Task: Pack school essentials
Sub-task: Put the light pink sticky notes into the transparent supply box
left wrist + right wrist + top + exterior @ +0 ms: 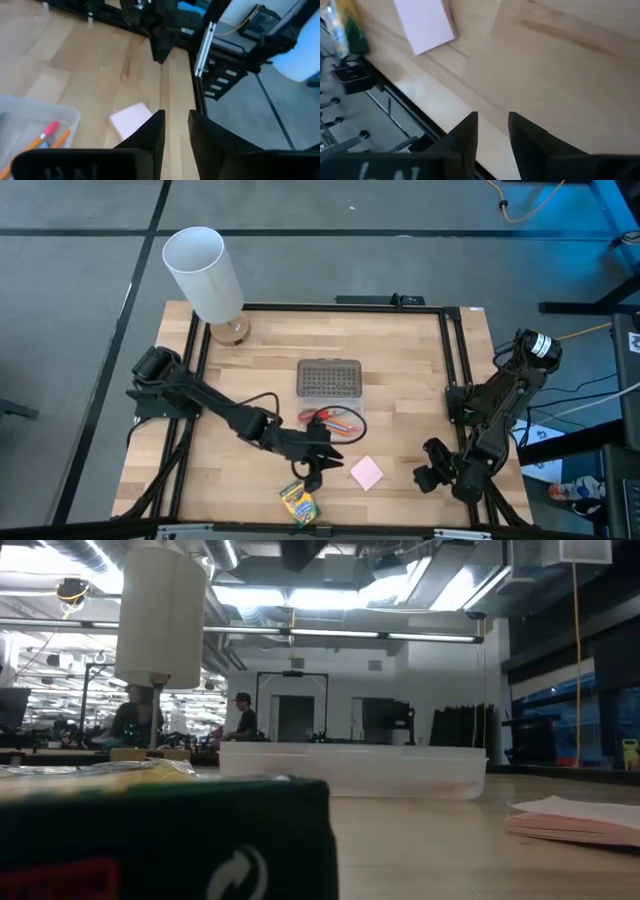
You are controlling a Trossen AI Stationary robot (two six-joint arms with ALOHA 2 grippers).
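A clear case (340, 425) near the table's middle holds red-handled scissors (318, 418) and orange pencils (346, 425); the left wrist view shows a pencil (50, 142) inside it. The grey dotted lid (328, 378) lies just behind. The pink sticky-note pad (367, 472) lies flat near the table's near edge, and the yellow-green crayon box (298, 502) lies to its left. My left gripper (316, 474) hovers between box and pad, fingers slightly open and empty (176, 131). My right gripper (432, 472) waits right of the pad, open and empty (493, 131). I see no pen.
A tall white cylinder (205, 275) stands at the table's far left corner. A black frame rail (450, 360) borders the tabletop. In the low view the crayon box (160, 830) fills the near foreground. People sit in the room far behind (240, 718).
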